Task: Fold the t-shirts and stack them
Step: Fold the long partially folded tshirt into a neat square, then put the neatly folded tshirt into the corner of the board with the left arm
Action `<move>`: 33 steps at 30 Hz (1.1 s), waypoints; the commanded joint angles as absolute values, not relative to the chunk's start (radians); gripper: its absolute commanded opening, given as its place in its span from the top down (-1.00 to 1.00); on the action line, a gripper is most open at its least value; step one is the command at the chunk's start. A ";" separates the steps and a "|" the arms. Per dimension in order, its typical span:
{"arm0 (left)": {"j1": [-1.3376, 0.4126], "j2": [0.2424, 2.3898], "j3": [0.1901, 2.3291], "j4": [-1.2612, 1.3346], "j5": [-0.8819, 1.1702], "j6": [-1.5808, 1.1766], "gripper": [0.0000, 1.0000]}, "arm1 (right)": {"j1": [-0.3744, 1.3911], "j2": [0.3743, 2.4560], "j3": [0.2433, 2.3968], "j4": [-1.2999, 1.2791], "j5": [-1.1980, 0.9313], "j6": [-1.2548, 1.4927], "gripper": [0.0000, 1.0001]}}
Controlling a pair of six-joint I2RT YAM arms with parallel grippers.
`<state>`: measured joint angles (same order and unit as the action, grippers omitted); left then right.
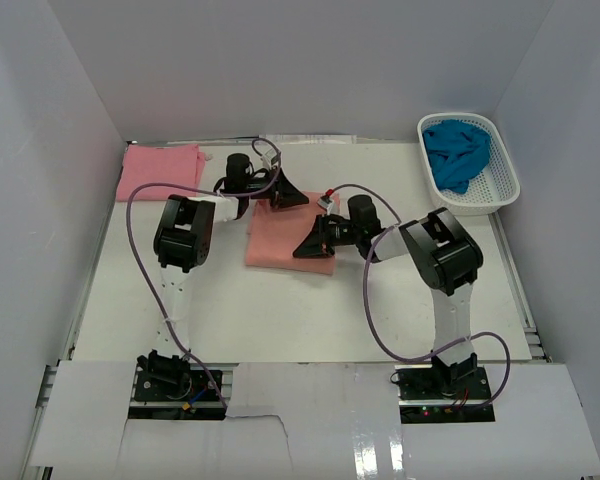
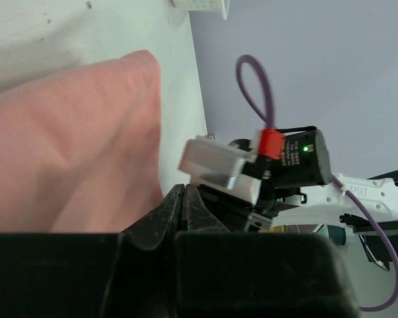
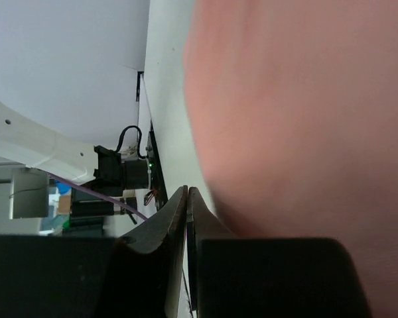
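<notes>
A folded salmon-orange t-shirt [image 1: 280, 238] lies mid-table and fills the left of the left wrist view [image 2: 66, 146] and the right of the right wrist view [image 3: 305, 112]. My left gripper [image 1: 289, 197] is over the middle of its far edge, with its jaws shut [image 2: 184, 189] and no cloth showing between them. My right gripper [image 1: 306, 248] is low at the near right corner, also shut [image 3: 187, 192], with the cloth beside it. A lighter pink t-shirt [image 1: 160, 168] lies folded at the back left. A teal-blue t-shirt [image 1: 457, 152] is crumpled in the basket.
The white lattice basket [image 1: 500, 185] stands at the back right, and its corner shows in the left wrist view [image 2: 205, 5]. White walls enclose the table on three sides. The two arms' purple cables [image 1: 375, 320] loop over the near half of the table.
</notes>
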<state>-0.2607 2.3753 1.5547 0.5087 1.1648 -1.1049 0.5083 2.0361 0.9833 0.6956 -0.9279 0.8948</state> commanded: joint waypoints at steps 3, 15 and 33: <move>-0.261 2.456 1.635 0.416 1.164 -1.014 0.75 | 0.511 2.183 0.936 0.921 -0.954 1.066 0.84; -0.267 2.523 1.824 -0.138 0.916 -0.676 0.76 | 0.522 2.135 0.971 0.440 -0.785 0.818 0.84; -0.173 2.025 1.710 -0.321 0.790 -0.608 0.75 | 0.520 1.807 1.101 0.016 -0.634 0.565 0.85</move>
